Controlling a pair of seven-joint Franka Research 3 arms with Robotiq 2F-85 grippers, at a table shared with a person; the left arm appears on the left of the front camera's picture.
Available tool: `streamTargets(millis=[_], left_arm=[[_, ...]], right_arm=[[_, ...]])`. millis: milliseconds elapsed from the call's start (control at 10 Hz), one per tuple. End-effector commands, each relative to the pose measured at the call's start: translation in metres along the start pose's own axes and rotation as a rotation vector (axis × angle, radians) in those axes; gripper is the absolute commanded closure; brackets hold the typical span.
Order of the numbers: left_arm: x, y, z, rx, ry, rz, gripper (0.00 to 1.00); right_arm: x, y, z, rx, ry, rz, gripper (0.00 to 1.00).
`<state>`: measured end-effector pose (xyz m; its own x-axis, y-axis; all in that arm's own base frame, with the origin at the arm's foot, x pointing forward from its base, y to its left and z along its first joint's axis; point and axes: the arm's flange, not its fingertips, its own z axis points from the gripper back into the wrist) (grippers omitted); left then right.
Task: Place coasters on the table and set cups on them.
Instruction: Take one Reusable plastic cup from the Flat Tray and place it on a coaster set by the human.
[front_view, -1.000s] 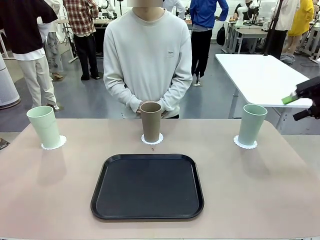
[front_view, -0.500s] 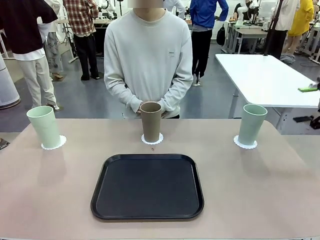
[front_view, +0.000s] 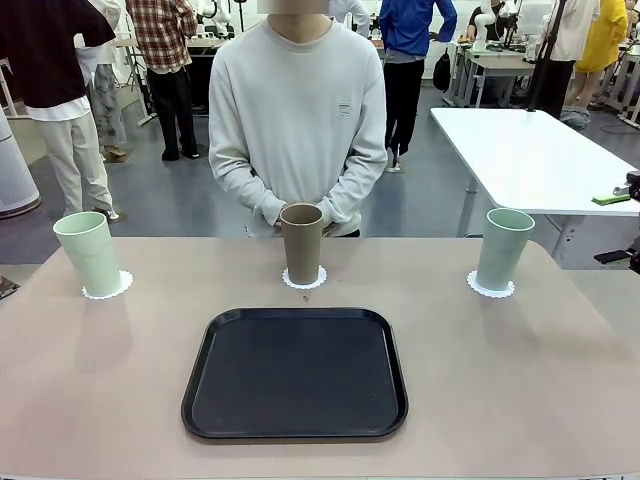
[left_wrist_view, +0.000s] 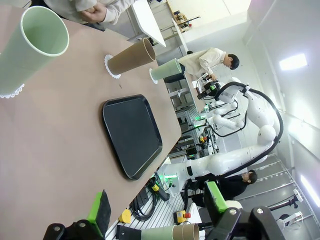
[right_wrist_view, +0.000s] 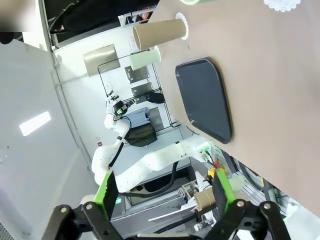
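Observation:
Three cups stand upright on the beige table (front_view: 520, 380), each on a white scalloped coaster. A mint cup (front_view: 88, 252) sits on the left coaster (front_view: 108, 289), a brown cup (front_view: 301, 243) on the middle coaster (front_view: 304, 281), and a second mint cup (front_view: 503, 248) on the right coaster (front_view: 490, 289). My right gripper (front_view: 615, 228) shows at the picture's right edge, open and empty, off beyond the right cup. In the right wrist view the right gripper (right_wrist_view: 164, 192) is spread wide above the table. My left gripper (left_wrist_view: 157, 207) is open too, with the near mint cup (left_wrist_view: 30, 47) far ahead.
A black tray (front_view: 295, 372) lies bare in the table's middle near my side. The person stands behind the brown cup with hands (front_view: 275, 212) clasped. A white table (front_view: 530, 155) stands at the back right.
The right gripper has shifted only slightly to the right, at the picture's edge. Cups, coasters and the person's hands have not moved.

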<state>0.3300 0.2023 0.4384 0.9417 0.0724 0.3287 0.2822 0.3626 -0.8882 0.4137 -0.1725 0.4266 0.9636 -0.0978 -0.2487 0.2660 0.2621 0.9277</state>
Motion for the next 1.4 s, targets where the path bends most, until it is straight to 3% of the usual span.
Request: streamTargets(millis=[0, 100, 1300], left_arm=[[0.0007, -0.0028, 0.0009, -0.008, -0.01, -0.004, 0.0], [0.0007, -0.0028, 0.0009, -0.008, -0.01, -0.004, 0.0], [0.0007, -0.0028, 0.0009, -0.008, -0.01, -0.004, 0.0]], right_arm=[[-0.0024, 0.0067, -0.0018, 0.005, -0.001, 0.045, 0.0], [0.0, 0.0, 0.0, 0.0, 0.0, 0.0, 0.0], [0.0, 0.0, 0.0, 0.0, 0.0, 0.0, 0.0]])
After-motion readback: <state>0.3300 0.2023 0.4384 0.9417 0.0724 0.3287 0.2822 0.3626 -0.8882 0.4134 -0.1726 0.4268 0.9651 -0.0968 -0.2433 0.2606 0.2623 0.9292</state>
